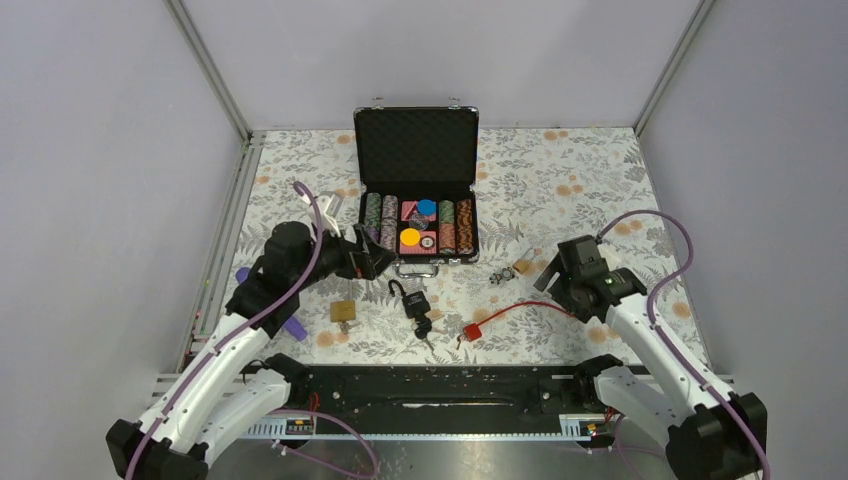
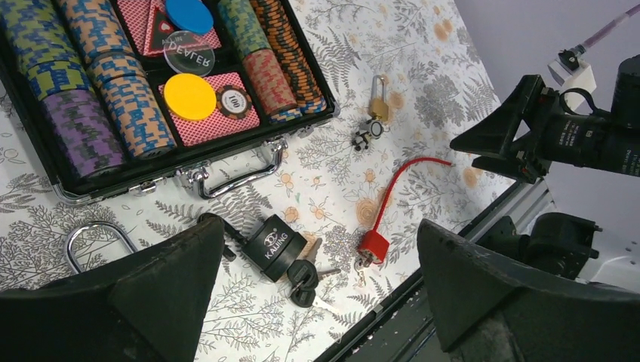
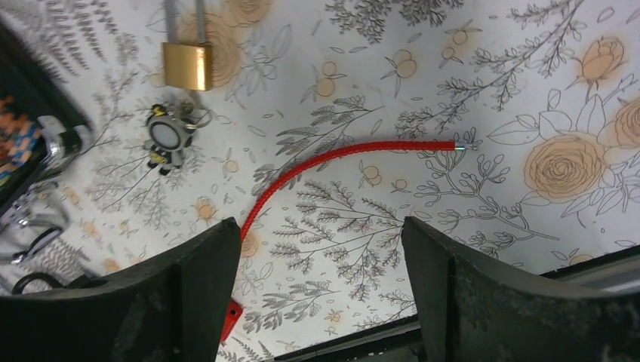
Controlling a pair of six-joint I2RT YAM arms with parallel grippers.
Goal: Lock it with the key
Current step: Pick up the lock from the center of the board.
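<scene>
A black padlock [image 1: 414, 302] marked KAIJING lies on the flowered table, with black-headed keys [image 1: 423, 328] touching its base. In the left wrist view the padlock [image 2: 275, 245] and keys [image 2: 303, 277] lie between and below my fingers, and my finger hides part of its shackle. My left gripper [image 1: 372, 262] [image 2: 318, 225] is open and empty, hovering up-left of the padlock near the case's handle. My right gripper [image 1: 547, 272] [image 3: 318, 222] is open and empty above a red cable lock [image 1: 471, 331], whose cable [image 3: 340, 154] curves under it.
An open black case of poker chips [image 1: 416, 130] stands at the back centre. A brass padlock [image 1: 343, 311] lies at the left. A small brass padlock [image 1: 521, 267] [image 3: 187, 65] and a round key fob [image 1: 500, 275] [image 3: 164, 136] lie at the right. A black rail [image 1: 440, 380] borders the front.
</scene>
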